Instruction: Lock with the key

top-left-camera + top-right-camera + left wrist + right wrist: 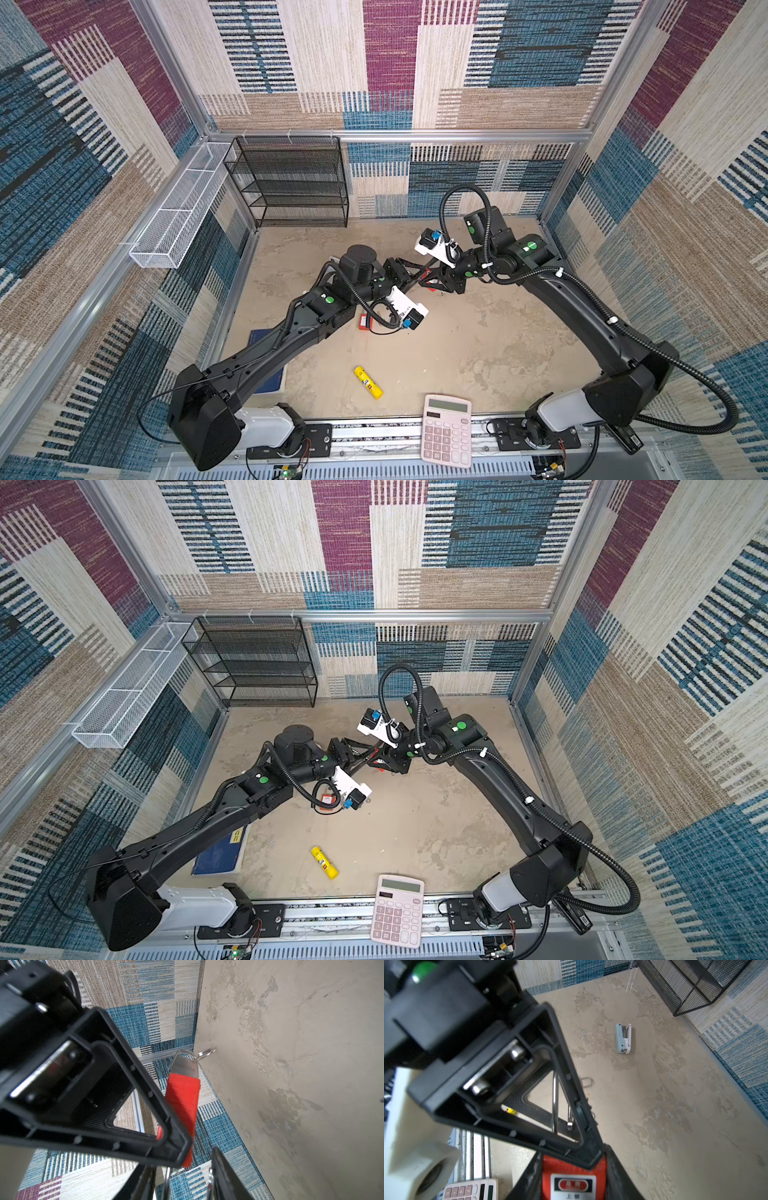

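**A:** Start on the left. What have the left jaws got?

**B:** They sit around the padlock's shackle. Its red body lies just past the tip of the near finger (pixel 145 1091), and the key's metal head and ring (pixel 205 1054) stick out beyond. I cannot tell whether they pinch it or only flank it.

**A:** And to the right?

**B:** The right jaws are clamped on the red padlock (pixel 573 1185), above the bench (pixel 457 353) and tip to tip with the left pair. The shackle (pixel 554 1095) runs out ahead of them. One leg seems to end free, so I judge it unlatched.

**A:** Which step is this, then?

**B:** Taking hold of the shackle with the left jaws, I'd say. The key is already in the lock.

**A:** And the next move?

**B:** Probably a firm grip on the shackle with the left jaws. Then the left jaws hold the lock by its shackle while the right jaws let go of the body. A slack grip could let the lock twist off line.
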Robot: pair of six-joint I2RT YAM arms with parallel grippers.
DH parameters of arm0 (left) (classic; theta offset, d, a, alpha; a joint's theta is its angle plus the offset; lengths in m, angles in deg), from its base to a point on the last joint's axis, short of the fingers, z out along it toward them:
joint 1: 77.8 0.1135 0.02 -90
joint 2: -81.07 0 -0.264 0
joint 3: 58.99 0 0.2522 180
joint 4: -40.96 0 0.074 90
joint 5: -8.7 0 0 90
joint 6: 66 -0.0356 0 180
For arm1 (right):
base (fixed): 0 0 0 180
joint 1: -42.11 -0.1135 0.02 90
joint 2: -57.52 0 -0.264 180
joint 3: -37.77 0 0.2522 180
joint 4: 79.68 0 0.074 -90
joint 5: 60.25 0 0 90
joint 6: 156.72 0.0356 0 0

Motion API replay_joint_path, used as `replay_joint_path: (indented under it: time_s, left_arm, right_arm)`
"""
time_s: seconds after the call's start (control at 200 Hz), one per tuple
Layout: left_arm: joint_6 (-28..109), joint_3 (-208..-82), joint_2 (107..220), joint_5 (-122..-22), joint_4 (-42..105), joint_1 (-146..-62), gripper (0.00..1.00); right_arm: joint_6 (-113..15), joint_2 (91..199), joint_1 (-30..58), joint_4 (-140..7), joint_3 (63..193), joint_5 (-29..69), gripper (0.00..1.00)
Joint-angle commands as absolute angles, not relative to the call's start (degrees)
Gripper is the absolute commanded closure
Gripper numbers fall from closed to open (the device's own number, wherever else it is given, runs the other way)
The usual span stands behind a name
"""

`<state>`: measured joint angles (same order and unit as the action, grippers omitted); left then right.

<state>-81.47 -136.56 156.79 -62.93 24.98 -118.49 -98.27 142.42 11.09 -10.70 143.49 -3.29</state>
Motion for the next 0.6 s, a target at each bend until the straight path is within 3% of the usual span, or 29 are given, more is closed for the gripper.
replay_joint_path:
  time_s: [0.0,0.596]
  left_arm:
    - [-84.18,-136.89,156.92,-62.78,27.18,-118.65,0.57]
    - [-84.33,-133.82,155.13,-62.84,28.55,-120.78,0.79]
  right_arm:
    - [-99.7,141.96,10.48,-10.89,142.82,-4.87,0.71]
    - [-101.28,142.51,10.21,-11.38,145.04,-6.72,0.74]
